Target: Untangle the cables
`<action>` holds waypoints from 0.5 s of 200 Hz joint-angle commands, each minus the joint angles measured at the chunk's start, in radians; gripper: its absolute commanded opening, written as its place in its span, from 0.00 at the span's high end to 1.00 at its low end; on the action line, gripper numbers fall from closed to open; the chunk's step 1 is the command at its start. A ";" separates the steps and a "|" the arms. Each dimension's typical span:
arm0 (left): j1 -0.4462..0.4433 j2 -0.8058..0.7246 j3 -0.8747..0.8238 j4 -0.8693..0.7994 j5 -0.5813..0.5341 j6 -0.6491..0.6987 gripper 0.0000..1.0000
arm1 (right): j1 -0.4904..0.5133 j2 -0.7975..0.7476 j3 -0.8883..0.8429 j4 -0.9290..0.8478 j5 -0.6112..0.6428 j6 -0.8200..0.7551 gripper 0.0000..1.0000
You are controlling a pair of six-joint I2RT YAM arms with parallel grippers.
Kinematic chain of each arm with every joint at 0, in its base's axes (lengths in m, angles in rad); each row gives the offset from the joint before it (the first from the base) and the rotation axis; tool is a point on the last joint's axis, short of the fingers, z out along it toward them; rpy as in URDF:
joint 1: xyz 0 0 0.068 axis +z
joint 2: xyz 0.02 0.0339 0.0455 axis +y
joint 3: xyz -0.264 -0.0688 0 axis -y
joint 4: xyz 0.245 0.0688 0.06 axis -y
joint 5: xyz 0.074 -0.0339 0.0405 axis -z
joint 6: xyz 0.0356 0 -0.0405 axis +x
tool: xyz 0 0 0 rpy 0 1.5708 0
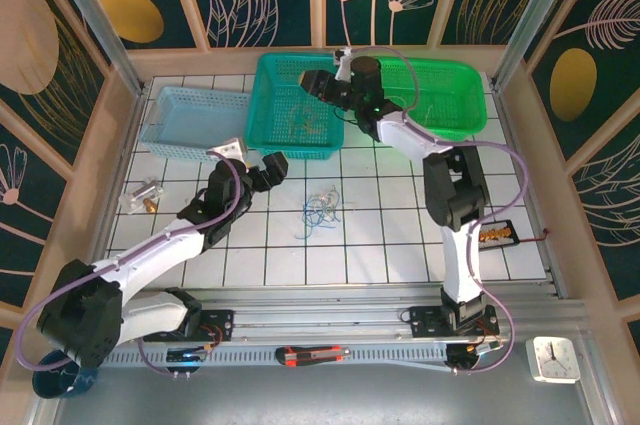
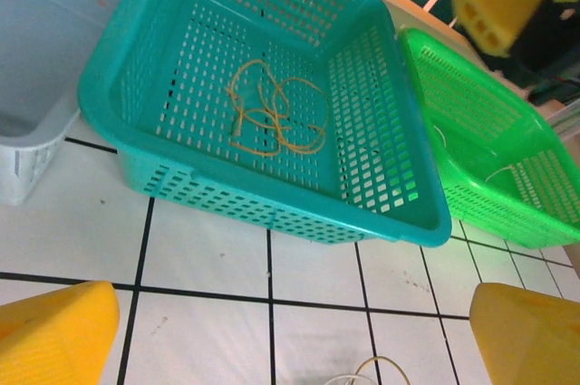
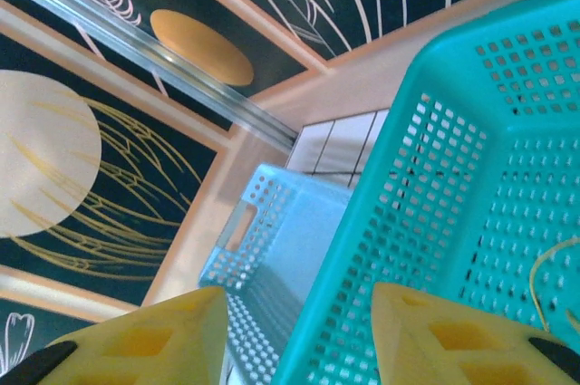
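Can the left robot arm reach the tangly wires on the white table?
Probably yes. The left gripper is open and sits close to the tangled cables on the tiled table, with nothing lying between them. The teal basket stands farther back, out of the way.

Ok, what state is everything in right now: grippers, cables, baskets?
left gripper: open, empty.
right gripper: open, empty, above the teal basket.
brownish-yellow cable: loose, lying in the teal basket.
blue and whitish cables: tangled together on the table.
teal basket: upright.
light blue basket: upright.
green basket: upright.
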State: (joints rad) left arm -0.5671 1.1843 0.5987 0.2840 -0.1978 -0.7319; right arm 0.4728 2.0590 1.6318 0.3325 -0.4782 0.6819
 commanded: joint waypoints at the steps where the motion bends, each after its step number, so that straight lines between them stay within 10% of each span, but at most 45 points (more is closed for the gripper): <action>1: 0.009 0.001 -0.002 0.034 0.025 -0.030 0.01 | -0.009 -0.178 -0.098 0.022 -0.031 -0.050 0.54; 100: 0.009 0.042 -0.033 0.059 0.138 -0.031 0.01 | 0.000 -0.664 -0.551 -0.116 0.057 -0.155 0.54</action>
State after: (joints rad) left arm -0.5625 1.2015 0.5777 0.3107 -0.1219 -0.7536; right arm 0.4709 1.4723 1.1843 0.2668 -0.4591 0.5564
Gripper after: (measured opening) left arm 0.988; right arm 0.456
